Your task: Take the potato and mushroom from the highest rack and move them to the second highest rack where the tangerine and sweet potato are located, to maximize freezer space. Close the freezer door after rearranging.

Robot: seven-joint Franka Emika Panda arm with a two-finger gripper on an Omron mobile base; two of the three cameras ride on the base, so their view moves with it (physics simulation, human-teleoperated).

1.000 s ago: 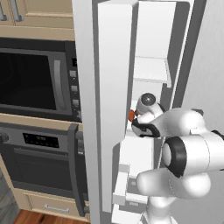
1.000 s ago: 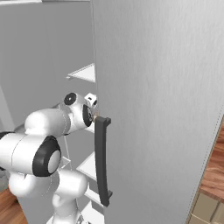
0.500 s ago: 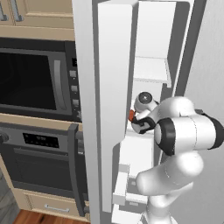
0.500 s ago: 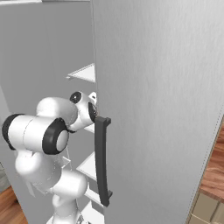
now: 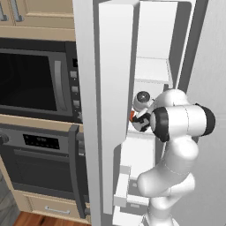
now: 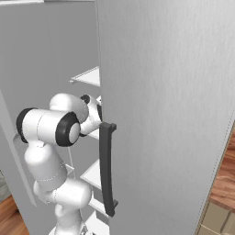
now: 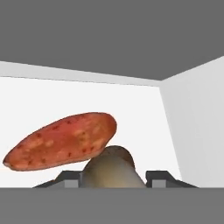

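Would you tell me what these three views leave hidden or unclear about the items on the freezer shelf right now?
- Tangerine and potato: not made out on the shelves; the freezer door and the arm screen them in both base views.
- Mushroom: hand view, lower part cut off at the bottom edge between the gripper tips, so contact is unclear.
- Sweet potato: left base view gives just an orange sliver beside the hand.

I see mushroom point(image 7: 113, 169): beige, close in front | sweet potato point(image 7: 61, 141): reddish oblong, tilted, just behind | freezer point(image 5: 159, 66): door point(image 5: 112, 101) open
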